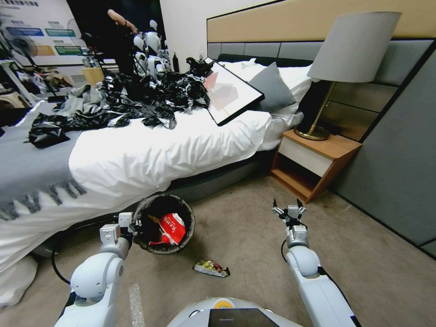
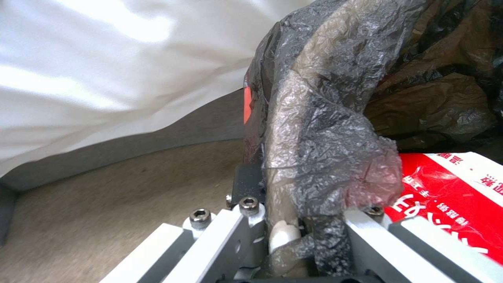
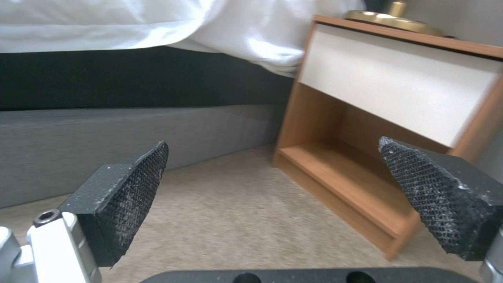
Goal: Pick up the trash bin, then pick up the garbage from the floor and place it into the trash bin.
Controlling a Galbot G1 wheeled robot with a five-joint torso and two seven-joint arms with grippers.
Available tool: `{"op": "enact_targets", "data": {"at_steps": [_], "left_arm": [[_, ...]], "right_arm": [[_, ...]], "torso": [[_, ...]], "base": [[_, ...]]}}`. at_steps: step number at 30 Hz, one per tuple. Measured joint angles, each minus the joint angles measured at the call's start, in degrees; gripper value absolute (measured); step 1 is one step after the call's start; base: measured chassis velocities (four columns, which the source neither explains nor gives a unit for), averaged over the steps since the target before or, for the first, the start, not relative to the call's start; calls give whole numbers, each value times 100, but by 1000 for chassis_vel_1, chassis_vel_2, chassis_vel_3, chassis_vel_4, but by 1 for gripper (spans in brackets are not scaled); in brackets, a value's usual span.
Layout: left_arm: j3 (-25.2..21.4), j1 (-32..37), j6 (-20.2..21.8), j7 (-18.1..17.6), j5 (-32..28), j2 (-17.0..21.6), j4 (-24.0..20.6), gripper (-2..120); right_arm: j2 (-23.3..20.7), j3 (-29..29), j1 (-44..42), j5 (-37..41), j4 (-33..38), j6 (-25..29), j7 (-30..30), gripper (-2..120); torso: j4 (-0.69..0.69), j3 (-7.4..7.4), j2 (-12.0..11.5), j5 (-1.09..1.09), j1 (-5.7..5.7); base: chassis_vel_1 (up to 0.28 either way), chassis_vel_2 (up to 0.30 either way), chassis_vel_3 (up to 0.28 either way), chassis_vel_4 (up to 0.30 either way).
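The small round white plastic trash bin (image 1: 164,224), lined with a crinkled black plastic bag folded over its rim, sits tilted beside the bed's edge, its mouth facing the head camera. Inside lies a glossy red-and-white snack wrapper (image 1: 172,228) with printed characters, on top of darker crumpled litter that cannot be identified. The left gripper (image 1: 131,222) is clamped on the bin's rim at its left side; the left wrist view shows the metal fingers (image 2: 246,230) pinching the wrinkled, translucent bag film and the white rim between them. Whether the bin is clear of the floor cannot be judged. A gold-and-green foil wrapper (image 1: 211,268) lies flat on the beige short-pile carpet (image 1: 254,236), just in front of the bin. The right gripper (image 1: 288,206) hovers well apart to the right, its black cross-hatched pads (image 3: 133,188) spread wide, facing the wooden bedside cabinet (image 1: 313,161).
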Motion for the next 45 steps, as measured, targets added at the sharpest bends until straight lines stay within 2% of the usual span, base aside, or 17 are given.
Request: {"op": "enact_targets", "data": {"at_steps": [16, 45], "left_arm": [[-10, 3, 0, -22, 76, -19, 18, 0], [31, 0, 0, -69, 177, 32, 57, 0]], "right_arm": [[-48, -28, -5, 1, -1, 1, -2, 100], [-68, -151, -52, -82, 95, -343, 21, 100]], "torso": [[2, 0, 0, 0, 0], [0, 0, 0, 0, 0]], "base": [[19, 18, 19, 14], [0, 0, 0, 0]]}}
